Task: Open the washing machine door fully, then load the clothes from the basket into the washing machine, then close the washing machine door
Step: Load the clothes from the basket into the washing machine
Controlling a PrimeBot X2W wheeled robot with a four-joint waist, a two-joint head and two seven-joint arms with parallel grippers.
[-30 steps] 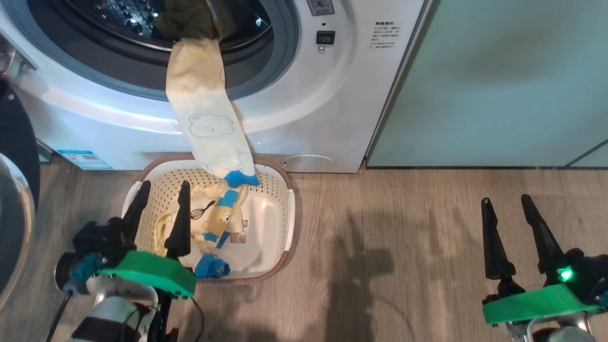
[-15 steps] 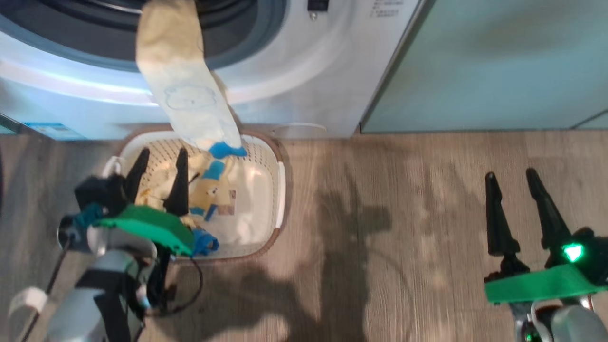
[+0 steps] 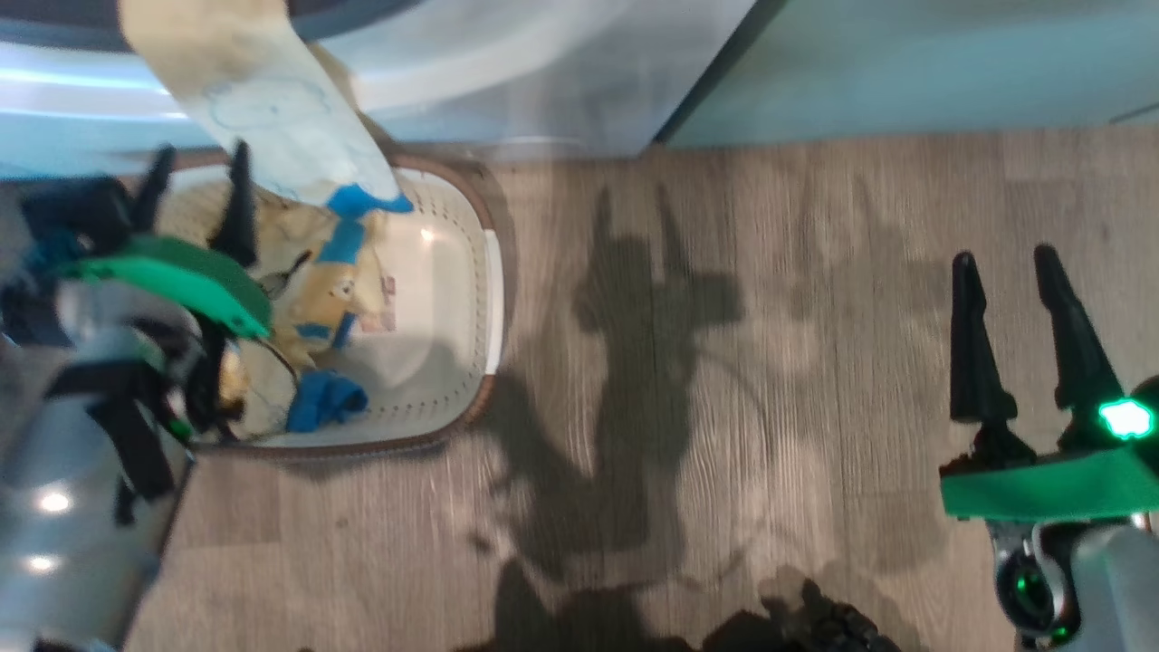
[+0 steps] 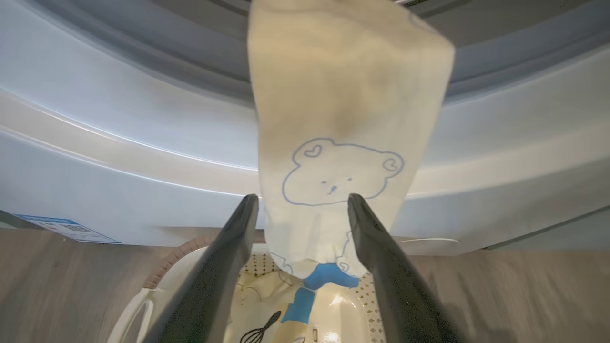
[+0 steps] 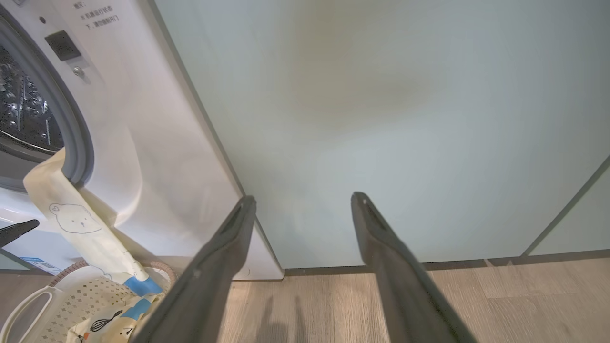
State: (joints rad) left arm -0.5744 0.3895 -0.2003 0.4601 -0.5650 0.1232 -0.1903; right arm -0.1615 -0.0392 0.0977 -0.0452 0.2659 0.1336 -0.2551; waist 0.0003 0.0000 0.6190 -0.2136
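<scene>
Our left pincer gapes over the one basket; our right pincer gapes above open floor; one garment dangles from the washing machine.

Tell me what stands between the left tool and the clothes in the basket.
Nothing solid. The open left tool is above the basket. A hanging garment trailing out of the washer dangles just beyond its fingers, with its lower end over the clothes.

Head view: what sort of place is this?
Probably a home laundry corner: a white front-loading washing machine, a basket of clothes on the wood-look floor, and pale green cabinets beside the machine.
</scene>
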